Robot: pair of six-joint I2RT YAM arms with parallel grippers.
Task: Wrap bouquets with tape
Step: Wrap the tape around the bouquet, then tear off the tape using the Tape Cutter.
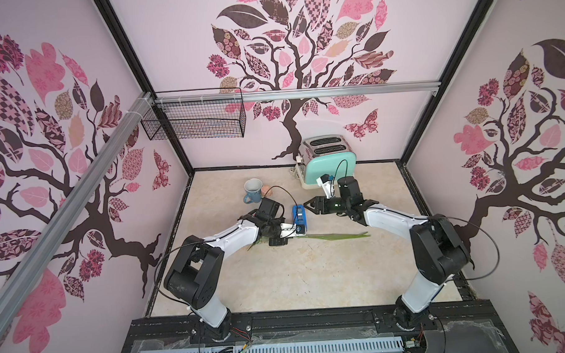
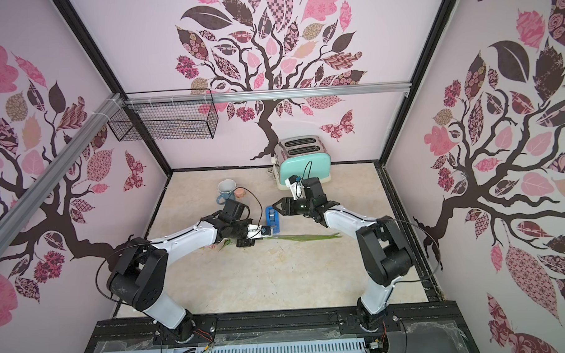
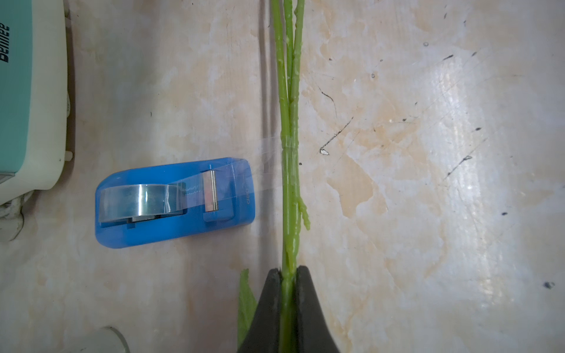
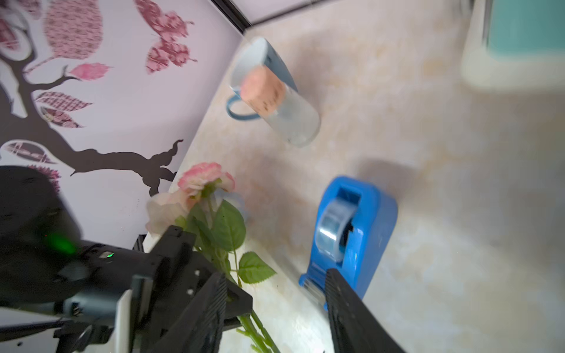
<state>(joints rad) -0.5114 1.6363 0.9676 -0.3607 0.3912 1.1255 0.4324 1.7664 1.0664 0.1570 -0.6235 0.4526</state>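
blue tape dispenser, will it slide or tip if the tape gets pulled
Probably slides: the blue plastic tape dispenser rests on the glossy tabletop. Tipping seems unlikely: low and long. Its clear tape strip reaches the green stems, so tugs may drag it.

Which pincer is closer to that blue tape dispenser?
The right. The right pincer hovers open right at the tape dispenser; the left pincer is farther off, clamped on the flower stems lying beside it.
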